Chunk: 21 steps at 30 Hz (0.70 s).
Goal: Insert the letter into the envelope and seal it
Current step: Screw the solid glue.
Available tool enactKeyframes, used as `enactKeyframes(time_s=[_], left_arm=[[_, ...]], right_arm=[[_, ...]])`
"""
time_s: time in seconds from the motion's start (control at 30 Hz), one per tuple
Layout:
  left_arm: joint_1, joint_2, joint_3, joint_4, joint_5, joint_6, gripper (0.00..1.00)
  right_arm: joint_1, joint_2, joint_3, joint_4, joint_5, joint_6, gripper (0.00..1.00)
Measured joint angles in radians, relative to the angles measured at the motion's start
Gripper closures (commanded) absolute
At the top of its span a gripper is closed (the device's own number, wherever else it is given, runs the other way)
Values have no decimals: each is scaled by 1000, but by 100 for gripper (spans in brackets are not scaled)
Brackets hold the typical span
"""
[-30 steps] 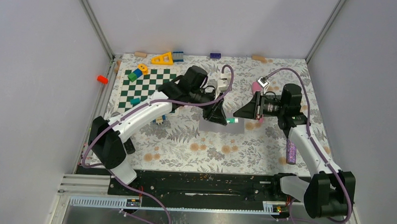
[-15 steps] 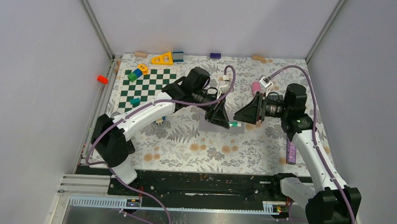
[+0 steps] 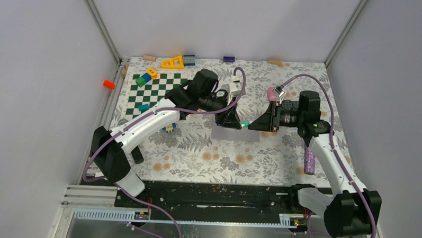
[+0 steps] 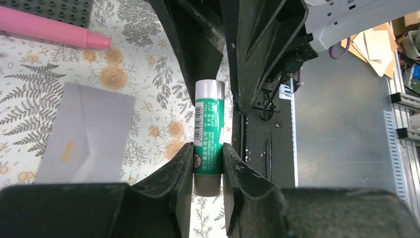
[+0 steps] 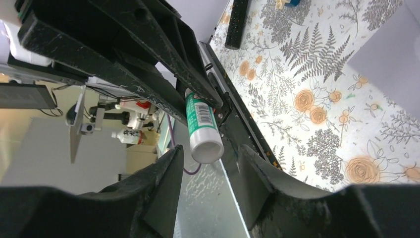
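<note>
Both arms have edged together over the envelope (image 3: 225,134), which lies flat at 6 o'clock of the grippers. Left gripper (image 4: 207,159) pinches the glue stick (image 4: 208,116), long axis 9-to-3; right gripper (image 5: 208,171), jaws spread, flanks its 3 o'clock end.

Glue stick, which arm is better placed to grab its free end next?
Right: the right fingers are open around the glue stick's free end; the left fingers clamp its other end.
</note>
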Motion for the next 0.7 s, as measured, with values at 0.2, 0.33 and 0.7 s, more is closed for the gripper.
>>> enactKeyframes(time_s=[0.2,0.33,0.7], left_arm=[[0,0,0,0,-35,4,100],[0,0,0,-2,-42,4,100],[0,0,0,-5,-42,5,100]], right_arm=[[0,57,0,-5,-5,48,52],[0,66,0,34,-18,106,47],[-6,66,0,134,-31,195,60]])
